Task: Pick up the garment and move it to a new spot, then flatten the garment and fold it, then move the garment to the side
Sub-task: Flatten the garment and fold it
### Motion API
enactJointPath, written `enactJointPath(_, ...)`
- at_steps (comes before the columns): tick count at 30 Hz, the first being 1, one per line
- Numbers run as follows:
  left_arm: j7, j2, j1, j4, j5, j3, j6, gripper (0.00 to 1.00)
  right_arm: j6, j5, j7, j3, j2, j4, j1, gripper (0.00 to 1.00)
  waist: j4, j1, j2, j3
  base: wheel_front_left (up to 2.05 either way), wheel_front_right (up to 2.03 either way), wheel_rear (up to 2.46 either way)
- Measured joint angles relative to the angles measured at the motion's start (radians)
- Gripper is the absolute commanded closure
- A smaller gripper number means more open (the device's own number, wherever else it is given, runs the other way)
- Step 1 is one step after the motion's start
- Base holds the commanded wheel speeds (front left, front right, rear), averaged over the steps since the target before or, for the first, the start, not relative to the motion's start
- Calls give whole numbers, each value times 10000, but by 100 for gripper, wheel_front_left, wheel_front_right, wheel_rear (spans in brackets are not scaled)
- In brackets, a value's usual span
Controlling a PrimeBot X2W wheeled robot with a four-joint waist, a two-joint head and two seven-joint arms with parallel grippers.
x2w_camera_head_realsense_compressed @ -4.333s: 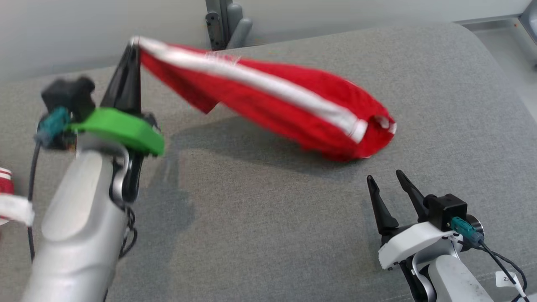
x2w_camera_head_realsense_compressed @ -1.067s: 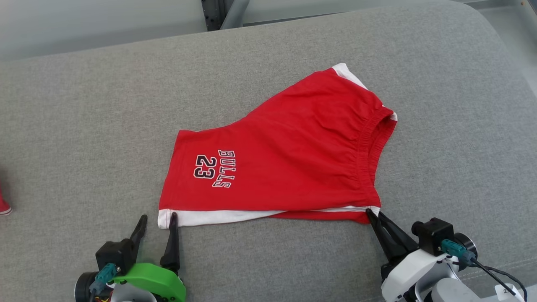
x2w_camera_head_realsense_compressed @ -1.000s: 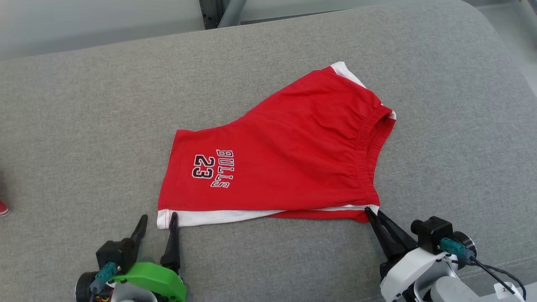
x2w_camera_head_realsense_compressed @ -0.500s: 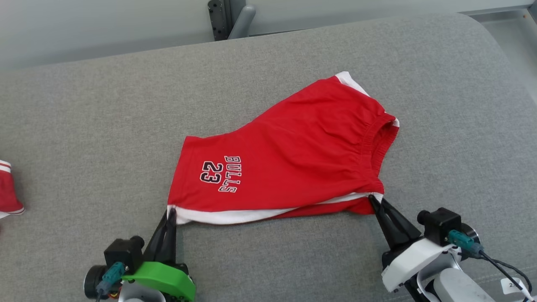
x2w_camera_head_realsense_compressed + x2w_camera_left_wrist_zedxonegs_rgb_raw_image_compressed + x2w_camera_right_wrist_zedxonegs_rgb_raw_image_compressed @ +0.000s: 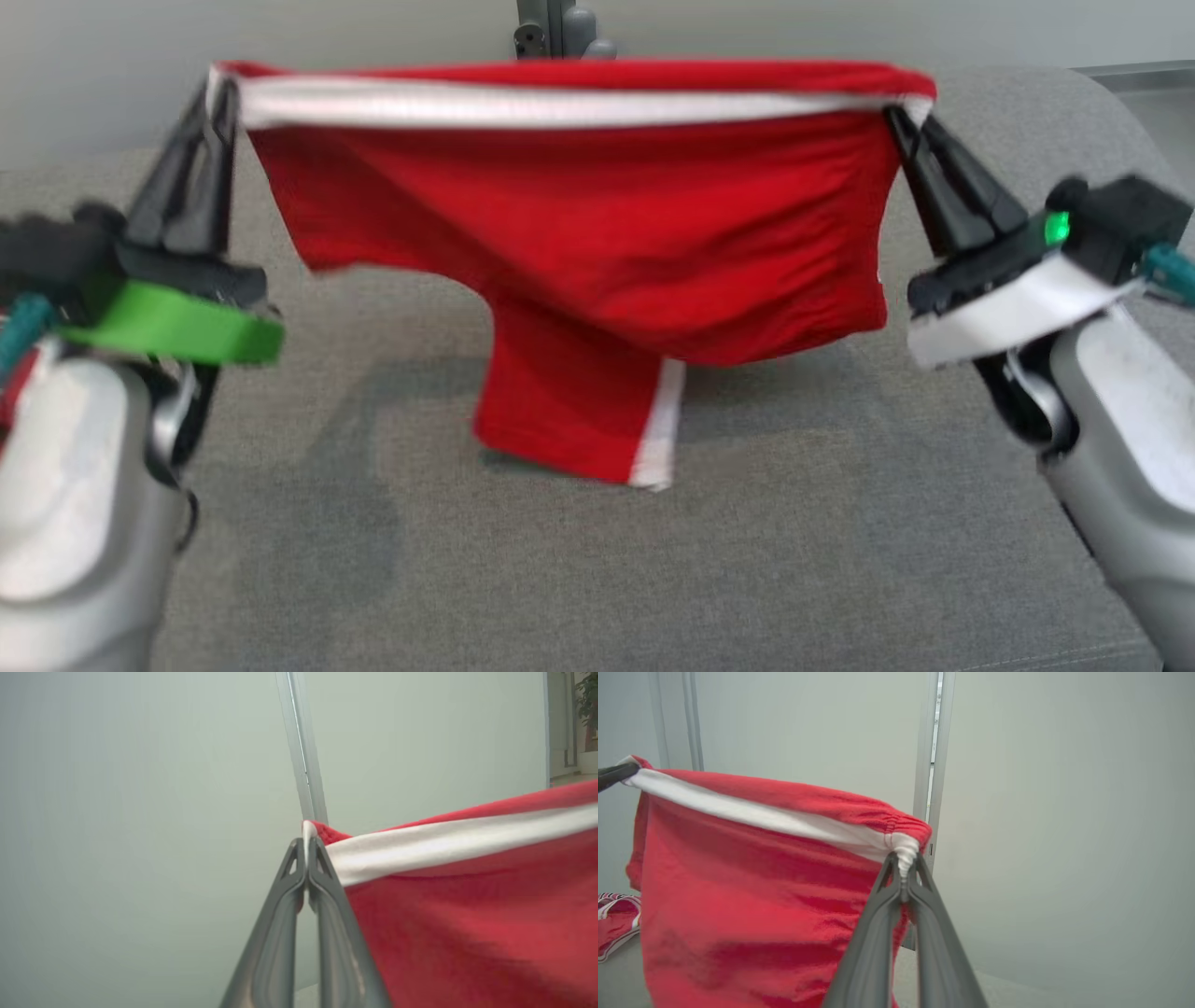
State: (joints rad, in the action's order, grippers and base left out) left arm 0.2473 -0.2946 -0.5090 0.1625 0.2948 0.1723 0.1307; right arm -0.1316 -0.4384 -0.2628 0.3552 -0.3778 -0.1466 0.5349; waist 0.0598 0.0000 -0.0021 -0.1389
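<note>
The garment [image 5: 597, 224], red shorts with white side stripes, hangs in the air above the grey padded surface [image 5: 579, 560], stretched between both arms. My left gripper [image 5: 219, 89] is shut on its upper left corner, and the left wrist view shows that gripper [image 5: 308, 847] pinching the white stripe of the garment [image 5: 467, 905]. My right gripper [image 5: 901, 112] is shut on the upper right corner; in the right wrist view it [image 5: 904, 863] clamps the bunched white waistband end of the garment [image 5: 752, 891]. One leg dangles down at the middle, its tip close to the surface.
A pale wall [image 5: 280, 28] with a grey metal post [image 5: 555, 28] stands behind the surface. Another red and white garment [image 5: 614, 924] lies on the surface at the left edge of the right wrist view.
My left gripper has shut on the garment's lower left corner. Both arms have lifted the garment off the surface, so it now hangs stretched between them. The head camera has shifted.
</note>
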Motion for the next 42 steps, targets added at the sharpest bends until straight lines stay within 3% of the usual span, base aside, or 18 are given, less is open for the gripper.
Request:
enactJointPath(2, -466, -518, -1336, 391, -2, 257, 10, 100, 0, -198, 159, 307, -196, -491, 1117, 100, -71, 0, 0, -173, 0, 0, 0)
enactJointPath(6, -1319, -957, -3884, 1505, 102, 842, 10, 100, 0, -364, 698, 1066, -382, -1570, 3622, 100, -213, 0, 0, -728, 0, 0, 0)
enactJointPath(11, -725, -1254, -6864, 2895, -479, 1093, -27, 100, -6, 182, 522, 1580, -389, -3143, 6694, 100, -374, 1, 0, -1700, 0, 0, 0)
enactJointPath(16, 2, -901, -8281, 3883, -786, 1177, -192, 100, -4, 872, 58, 1402, -211, -4341, 8229, 100, -651, 1, 0, -2477, 0, 0, 0)
enactJointPath(22, 138, -203, -6237, 4899, -201, 1198, -117, 100, -2, 677, 2, 2332, -102, -4907, 6587, 100, -1157, 5, -1, -2612, 0, 0, 0)
enactJointPath(33, 150, 1613, 344, 4759, 683, -90, -33, 100, 0, -897, 0, 4117, -437, -4399, 750, 100, -1321, 1, 0, -1346, 0, 0, 0)
enactJointPath(42, 151, 2144, 4253, 4107, 359, -924, -2, 100, 0, -1162, -27, 3678, -13, -3871, -3018, 100, -1265, 0, 0, 340, 0, 0, 0)
